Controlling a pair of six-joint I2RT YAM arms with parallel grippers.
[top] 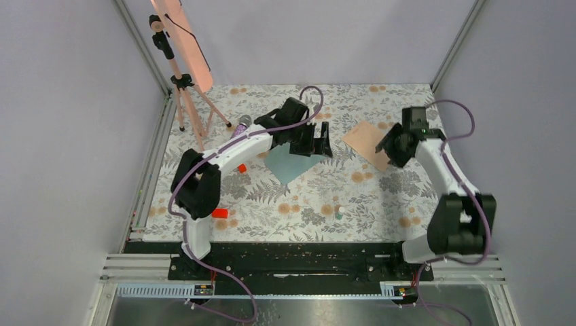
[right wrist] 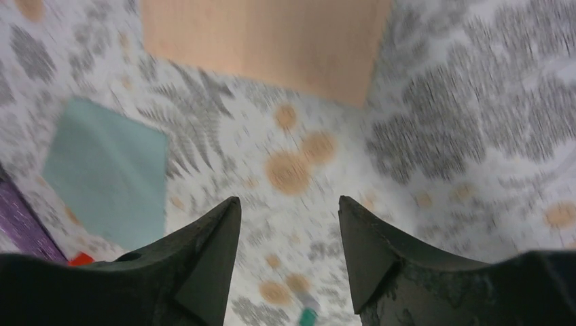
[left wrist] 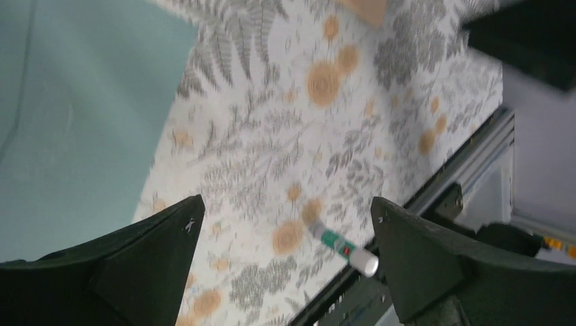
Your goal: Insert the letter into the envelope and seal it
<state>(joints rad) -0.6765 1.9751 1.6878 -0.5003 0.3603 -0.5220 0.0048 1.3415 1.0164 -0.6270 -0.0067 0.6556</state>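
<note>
The teal envelope [top: 291,166] lies flat mid-table; it also shows in the left wrist view [left wrist: 75,115] and the right wrist view [right wrist: 109,173]. The tan-peach letter [top: 365,140] lies flat to its right, apart from it, and fills the top of the right wrist view [right wrist: 265,41]. My left gripper [top: 319,147] hovers over the envelope's far right corner, open and empty [left wrist: 285,204]. My right gripper [top: 387,146] hovers at the letter's right edge, open and empty [right wrist: 289,204].
A glue stick [top: 339,210] lies near the front of the floral table [top: 380,197]; it also shows in the left wrist view [left wrist: 343,248]. Two small red pieces [top: 219,212] lie at the left. A salmon-pink panel on a tripod [top: 183,41] stands at the back left.
</note>
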